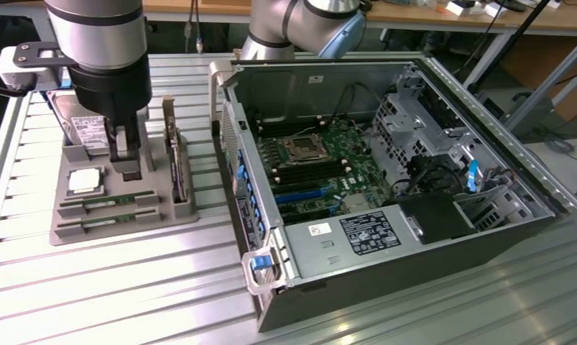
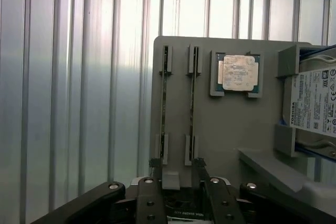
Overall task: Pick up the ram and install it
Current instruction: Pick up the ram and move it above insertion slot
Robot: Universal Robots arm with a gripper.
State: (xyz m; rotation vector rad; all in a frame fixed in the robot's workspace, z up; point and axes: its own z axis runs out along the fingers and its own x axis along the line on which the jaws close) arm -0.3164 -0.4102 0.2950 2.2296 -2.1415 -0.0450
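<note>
- The hand (image 2: 177,174) hung with its two fingers (image 2: 198,165) partly open and holding nothing, above one end of a grey parts tray (image 2: 226,129) on the ribbed metal tabletop (image 1: 125,287).
- Two thin green sticks stood on edge in parallel slots of the tray. The ram (image 2: 192,103) was the one nearer the CPU chip (image 2: 239,73), and a second ram stick (image 2: 164,103) sat just beside it.
- Which stick the hand was lined up with could not be told.
- The ram looked light and stiff but fragile, a bare circuit board with small chips.
- It would likely be best pinched across its thin faces near the middle of the long upper edge, away from the contact edge seated in the slot.
- The narrow gap between the sticks left little room for a finger, so the neighbour could be nudged.
- In the exterior view, an upright expansion card (image 1: 176,162) rose close beside the hand, and a hard drive (image 1: 89,133) stood on its other side.
- Both crowded any sideways move.
- An open computer case (image 1: 413,237) lay towards the exterior view's right, its green motherboard (image 1: 317,172) exposed among cables and metal walls.
</note>
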